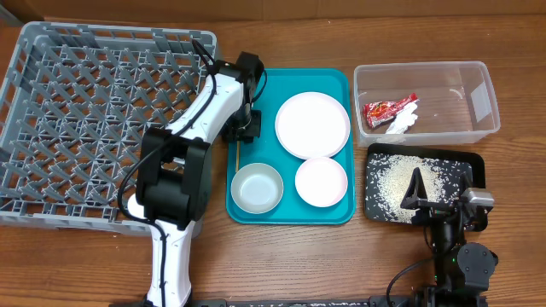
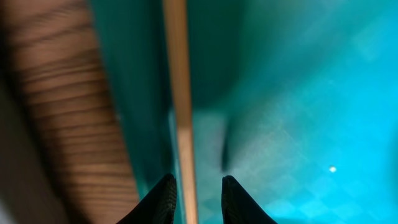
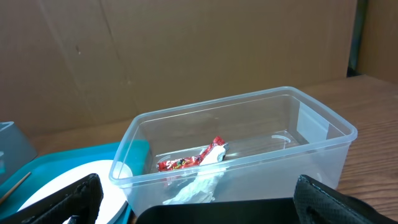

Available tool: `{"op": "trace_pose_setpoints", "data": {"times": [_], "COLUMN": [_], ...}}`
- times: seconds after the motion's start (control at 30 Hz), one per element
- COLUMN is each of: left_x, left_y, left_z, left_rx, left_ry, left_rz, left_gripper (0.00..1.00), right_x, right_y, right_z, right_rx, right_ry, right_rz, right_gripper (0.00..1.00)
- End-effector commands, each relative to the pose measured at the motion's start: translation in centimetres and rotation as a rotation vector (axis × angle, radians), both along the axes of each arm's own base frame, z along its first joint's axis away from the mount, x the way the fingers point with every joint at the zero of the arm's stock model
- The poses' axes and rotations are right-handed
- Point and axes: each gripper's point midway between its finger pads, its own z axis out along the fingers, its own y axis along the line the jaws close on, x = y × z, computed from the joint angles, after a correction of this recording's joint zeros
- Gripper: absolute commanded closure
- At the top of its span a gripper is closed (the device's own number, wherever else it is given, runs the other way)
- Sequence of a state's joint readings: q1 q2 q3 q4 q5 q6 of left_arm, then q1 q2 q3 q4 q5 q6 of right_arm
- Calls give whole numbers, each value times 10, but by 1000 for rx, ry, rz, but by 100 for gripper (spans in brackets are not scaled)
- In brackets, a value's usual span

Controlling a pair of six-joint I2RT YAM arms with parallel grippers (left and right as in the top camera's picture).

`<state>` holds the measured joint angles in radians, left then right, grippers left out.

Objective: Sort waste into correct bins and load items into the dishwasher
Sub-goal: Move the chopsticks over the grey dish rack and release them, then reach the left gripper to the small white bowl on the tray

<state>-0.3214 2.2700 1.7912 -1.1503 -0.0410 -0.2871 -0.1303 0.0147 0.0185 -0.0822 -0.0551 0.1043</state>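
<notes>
Chopstick: one wooden chopstick [image 2: 180, 93] lies just inside the 9 o'clock rim of the teal tray [image 1: 271, 89], pointing from 12 to 6.
Left gripper: the left gripper [image 2: 196, 202] stands over the chopstick's far end with its jaws narrowly apart and the stick between them. A gap shows on one side, so I judge it is straddling the stick, not clamped on it.
Other dishes: the plate [image 1: 312, 124] sits at the tray's 1 o'clock. One bowl [image 1: 256, 188] is at 7 and the second bowl [image 1: 321, 182] at 5.
Dish rack: the dish rack [image 1: 85, 119] stands at 9 o'clock of the tray, with a white dish partly seen in it.
Waste: the red wrapper [image 1: 388, 109] and paper scrap [image 1: 403, 122] lie in the clear tub [image 1: 478, 94], at 2 o'clock of the tray. The rice grains [image 1: 388, 183] are spread in the black tray [image 1: 469, 164], at 4 o'clock.
Right gripper: the right gripper [image 1: 440, 189] hovers over the black tray, jaws wide apart and holding nothing.
Progress: sorting looks finished. Loading looks started, since a white dish is already in the rack.
Hidden: no second chopstick or cup can be made out. The left arm [image 1: 205, 111] covers the tray's 10 o'clock corner and part of the rack. The left wrist view is blurred, so contact between pads and chopstick is uncertain.
</notes>
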Motion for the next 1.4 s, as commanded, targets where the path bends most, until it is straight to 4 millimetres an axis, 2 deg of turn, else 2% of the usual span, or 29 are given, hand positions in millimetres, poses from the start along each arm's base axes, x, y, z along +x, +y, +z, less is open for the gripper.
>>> {"op": "trace_pose_setpoints", "data": {"times": [0.0,0.07,0.13,0.23,0.27,0.37,0.4,0.47,0.53,0.63,0.73,0.8,0.9,1.0,1.13,1.17,1.23,1.37], "left_x": [-7,-10,-11,-11,-10,1,10,15,18,16,10,5,2,-1,-3,-2,-2,-2], "left_y": [-4,-3,-3,-2,-2,0,1,6,20,45,61,72,86,96,100,100,100,99], "left_z": [-16,-25,-26,-16,-11,21,52,85,122,160,177,178,167,147,118,110,104,112], "left_rx": [-3,4,6,6,5,-15,-34,-48,-29,14,32,45,58,63,78,79,81,75], "left_ry": [44,70,77,73,69,11,-52,-117,-197,-278,-294,-271,-215,-143,-51,-33,-21,-39], "left_rz": [-36,-35,-35,-37,-34,-22,-14,-32,-31,-17,-91,-144,-158,-140,-157,-138,-113,-103], "left_gripper": [73,75,87,96,96,96,96,96,96,96,95,95,95,96,96,84,70,66], "right_x": [0,0,0,0,0,0,0,0,0,0,0,0,0,0,0,0,0,0], "right_y": [-1,-1,-1,-1,-1,-1,-1,-1,-1,-1,-1,-1,-1,-1,-1,-1,-1,-1], "right_z": [-1,-1,-1,-1,-1,-1,-1,-1,-1,-1,-1,-1,-1,-1,-1,-1,-1,-1], "right_rx": [-1,-2,-2,-2,-2,-2,-2,-2,-2,-2,-2,-2,-2,-2,-2,-2,-2,-2], "right_ry": [-7,-7,-7,-7,-7,-7,-7,-7,-7,-7,-7,-7,-7,-7,-7,-7,-7,-7], "right_rz": [-5,-5,-5,-5,-5,-5,-5,-5,-5,-5,-5,-5,-5,-5,-5,-5,-5,-5], "right_gripper": [0,0,0,0,0,0,0,0,0,0,0,0,0,0,0,0,0,0]}}
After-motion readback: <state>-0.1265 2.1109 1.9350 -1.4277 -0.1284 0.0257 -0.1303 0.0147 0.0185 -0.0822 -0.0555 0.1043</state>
